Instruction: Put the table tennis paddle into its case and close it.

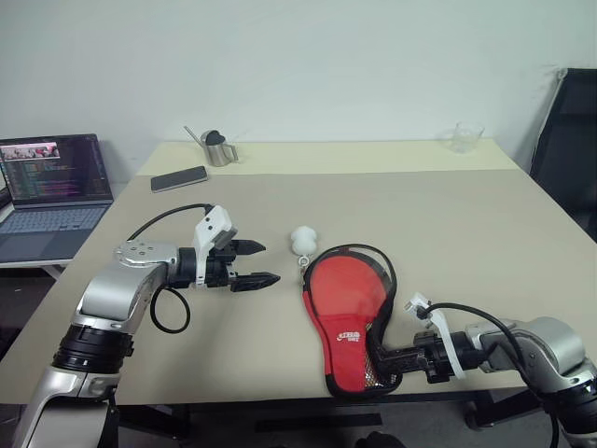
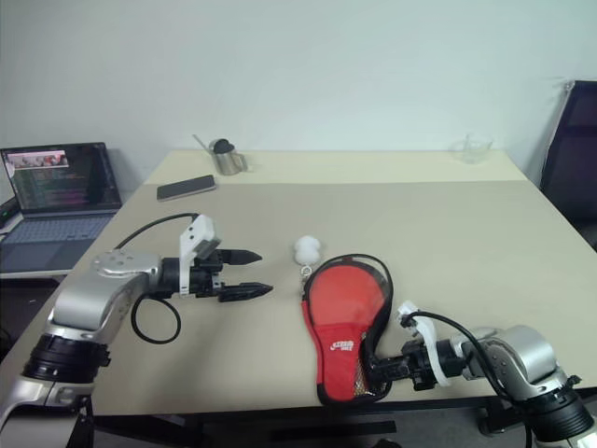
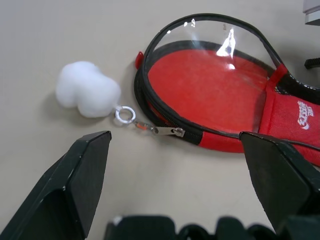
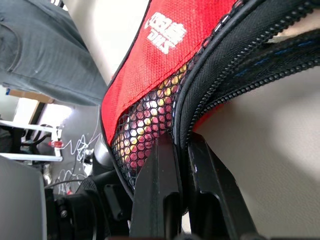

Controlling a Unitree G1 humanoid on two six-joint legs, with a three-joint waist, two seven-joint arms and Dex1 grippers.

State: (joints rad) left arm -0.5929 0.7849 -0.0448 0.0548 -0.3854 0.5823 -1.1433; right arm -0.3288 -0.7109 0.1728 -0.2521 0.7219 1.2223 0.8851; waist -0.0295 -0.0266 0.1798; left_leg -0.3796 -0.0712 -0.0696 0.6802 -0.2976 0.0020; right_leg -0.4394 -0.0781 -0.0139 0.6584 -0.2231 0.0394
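Left eye view: my left gripper hangs with fingers apart at nine o'clock of the white pompom. At five o'clock of the pompom, the case lies on the table, its narrow end pinched by my right gripper.

One case, one pompom, phone, laptop, jug, glass.
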